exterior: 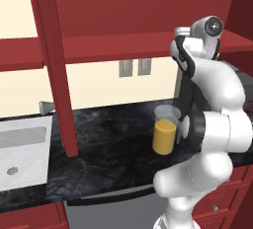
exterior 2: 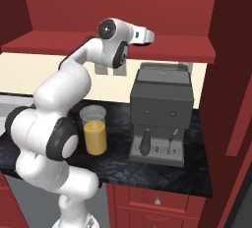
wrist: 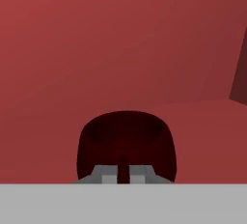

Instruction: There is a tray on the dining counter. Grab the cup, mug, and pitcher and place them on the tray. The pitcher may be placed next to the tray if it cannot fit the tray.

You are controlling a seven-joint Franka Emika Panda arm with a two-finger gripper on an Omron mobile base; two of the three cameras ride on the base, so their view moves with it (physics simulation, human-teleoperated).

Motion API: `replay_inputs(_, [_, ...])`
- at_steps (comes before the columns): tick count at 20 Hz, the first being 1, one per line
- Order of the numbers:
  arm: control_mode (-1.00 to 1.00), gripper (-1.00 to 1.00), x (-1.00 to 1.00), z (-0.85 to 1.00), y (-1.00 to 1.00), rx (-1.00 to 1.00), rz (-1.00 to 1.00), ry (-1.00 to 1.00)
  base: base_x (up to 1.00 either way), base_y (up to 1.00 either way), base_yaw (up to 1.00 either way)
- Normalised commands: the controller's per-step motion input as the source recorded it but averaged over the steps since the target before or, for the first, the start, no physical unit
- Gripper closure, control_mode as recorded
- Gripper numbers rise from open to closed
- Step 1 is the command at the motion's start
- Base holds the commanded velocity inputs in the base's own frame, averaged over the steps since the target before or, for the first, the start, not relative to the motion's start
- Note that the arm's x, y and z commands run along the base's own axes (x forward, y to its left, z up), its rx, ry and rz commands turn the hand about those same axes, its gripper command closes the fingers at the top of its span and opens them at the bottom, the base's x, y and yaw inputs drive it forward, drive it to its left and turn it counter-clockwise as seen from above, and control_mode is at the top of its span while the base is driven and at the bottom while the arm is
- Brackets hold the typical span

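Close before the narrowly parted end effector (wrist: 124, 175), mug (wrist: 126, 143) sits on red shelf (wrist: 202, 136).

Grey espresso machine (exterior 2: 161, 116) right of centre on narrow black countertop (exterior: 113, 146). White sink (exterior: 22, 151) at left edge. Red shelf (exterior 2: 118, 42) across upper frame.

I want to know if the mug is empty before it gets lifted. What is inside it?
In the hand view the mug shows a dark red hollow below its rim, nothing visible in it. Its bottom is hidden by the near wall and the gripper.
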Motion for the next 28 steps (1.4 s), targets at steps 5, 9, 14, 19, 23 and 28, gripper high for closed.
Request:
replay_inputs(5, [-1.00,1.00,-1.00,0.00,0.00,0.00,0.00,0.00,0.00,0.00,0.00])
replay_inputs(9, [-1.00,1.00,-1.00,0.00,0.02,0.00,0.00,0.00,0.00,0.00,0.00])
replay_inputs(14, [-1.00,1.00,-1.00,0.00,0.24,0.00,0.00,0.01,0.00,0.00,0.00])
replay_inputs(19, [-1.00,1.00,-0.99,0.00,0.42,0.00,0.02,0.08,0.00,0.00,0.00])
replay_inputs(23, [-1.00,1.00,-0.85,0.00,0.52,0.00,0.03,0.18,0.00,0.00,0.00])
replay_inputs(28, [-1.00,1.00,-0.61,0.00,0.51,0.00,0.10,0.19,0.00,0.00,0.00])
